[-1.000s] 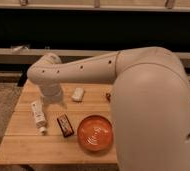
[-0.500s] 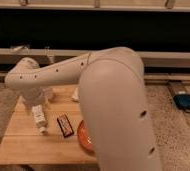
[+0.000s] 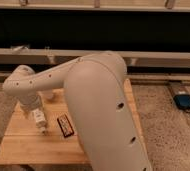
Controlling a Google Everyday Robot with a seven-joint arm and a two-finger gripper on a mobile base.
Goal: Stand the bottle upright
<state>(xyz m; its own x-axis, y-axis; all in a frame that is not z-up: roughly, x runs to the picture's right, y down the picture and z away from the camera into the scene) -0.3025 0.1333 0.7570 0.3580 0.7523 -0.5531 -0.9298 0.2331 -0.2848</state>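
Note:
The bottle [image 3: 39, 120] is small, slim and white, and lies on its side on the left part of the wooden table [image 3: 23, 145], its cap end pointing toward the front edge. My gripper [image 3: 31, 108] hangs from the white arm's wrist right above the bottle's far end, close to it or touching it; I cannot tell which. The big white arm [image 3: 100, 110] sweeps in from the right and hides the table's right half.
A dark rectangular snack bar [image 3: 64, 125] lies just right of the bottle. A blue device [image 3: 184, 101] with a cable lies on the speckled floor at right. A low rail and dark wall run behind the table.
The arm has swung left and down, and now hides the orange bowl. The gripper has come down toward the bottle, which still lies in the same spot.

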